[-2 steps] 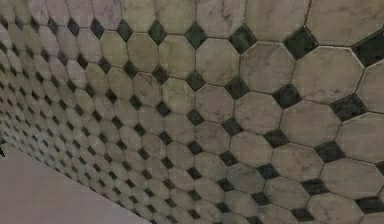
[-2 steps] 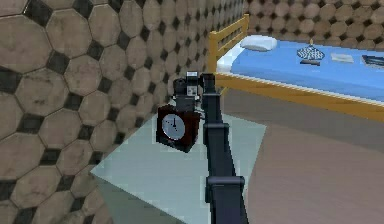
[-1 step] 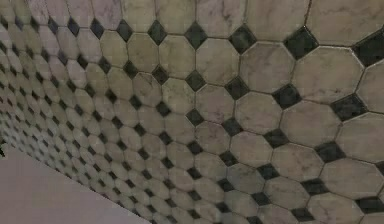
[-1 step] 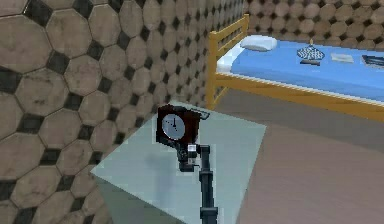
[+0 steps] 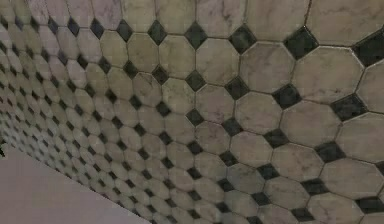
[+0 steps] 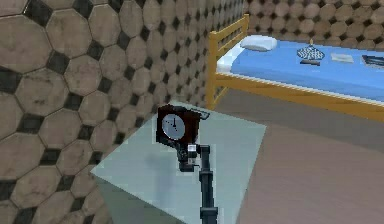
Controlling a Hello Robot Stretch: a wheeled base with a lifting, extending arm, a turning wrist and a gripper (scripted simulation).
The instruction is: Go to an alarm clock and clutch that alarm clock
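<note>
A dark red alarm clock [image 6: 175, 126] with a round white face stands on a pale grey-green tabletop [image 6: 140, 175] in the arm side view, close to a tiled wall. The dark arm [image 6: 206, 190] rises from the bottom edge over that tabletop. My gripper [image 6: 186, 153] ends right at the clock's lower right side. I cannot tell whether it touches the clock or holds anything, since the clock rests on the table just behind it.
A stone-tiled wall [image 5: 200, 100] stands very near ahead, with a strip of pale floor [image 5: 50, 195] at the lower left. A yellow-framed bed [image 6: 300, 80] with blue sheet, white pillow [image 6: 260, 43] and small items [image 6: 312, 55] lies beyond brown floor [image 6: 310, 150].
</note>
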